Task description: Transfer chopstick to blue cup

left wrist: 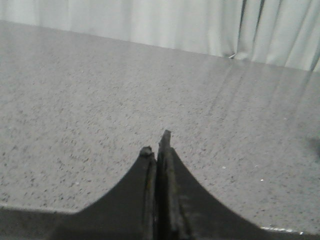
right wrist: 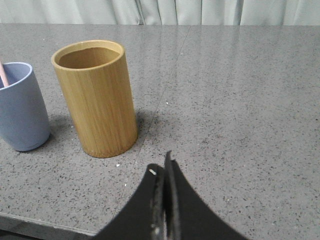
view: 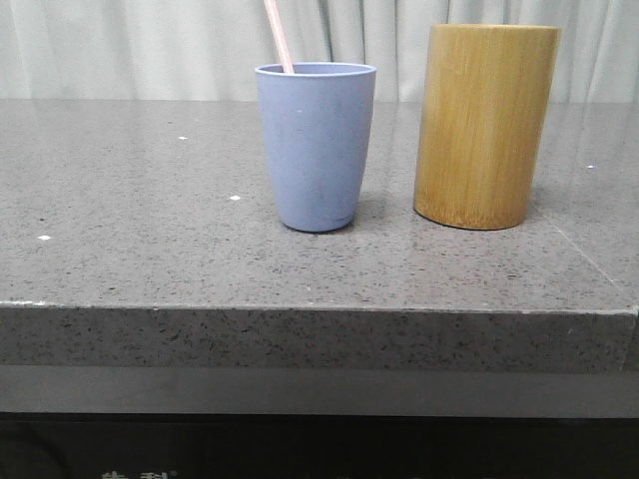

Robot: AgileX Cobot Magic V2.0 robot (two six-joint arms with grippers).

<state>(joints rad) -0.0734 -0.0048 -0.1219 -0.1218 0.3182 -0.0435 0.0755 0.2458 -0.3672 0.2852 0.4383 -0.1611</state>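
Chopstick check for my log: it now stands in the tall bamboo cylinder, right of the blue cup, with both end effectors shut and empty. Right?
Not quite. The chopstick stands in the blue cup, as the front view shows; the bamboo cylinder to its right holds nothing visible. The left end effector and right end effector are indeed shut and empty.

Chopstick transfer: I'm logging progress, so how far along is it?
It looks done: the chopstick stands in the blue cup, leaning over its rim, beside the bamboo holder, whose visible inside looks empty. Nothing is in hand: the left gripper and right gripper are shut over bare table. Nothing visibly remains.
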